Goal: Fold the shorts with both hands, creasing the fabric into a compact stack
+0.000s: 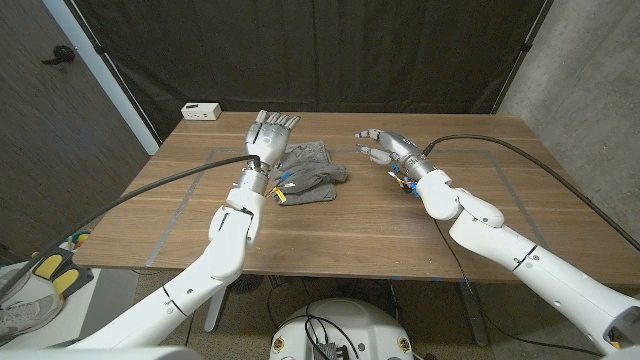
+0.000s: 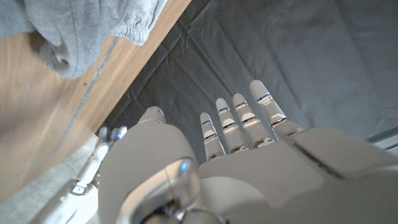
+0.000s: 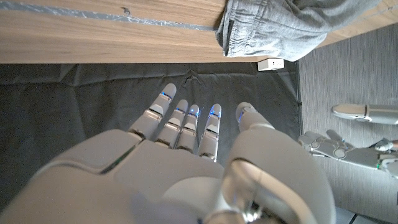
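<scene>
Grey shorts (image 1: 312, 172) bunched, rumpled on table (image 1: 380, 235).

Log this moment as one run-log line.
left hand: open, raised beside the shorts | right hand: open, apart from them | gray shorts: bunched on wooden table | fold: not yet compact

Wooden table (image 1: 400, 215), pale tape lines across the top. Grey shorts (image 1: 312, 172) lie crumpled left of centre, and a small white box (image 1: 201, 111) sits at the far-left corner.
</scene>
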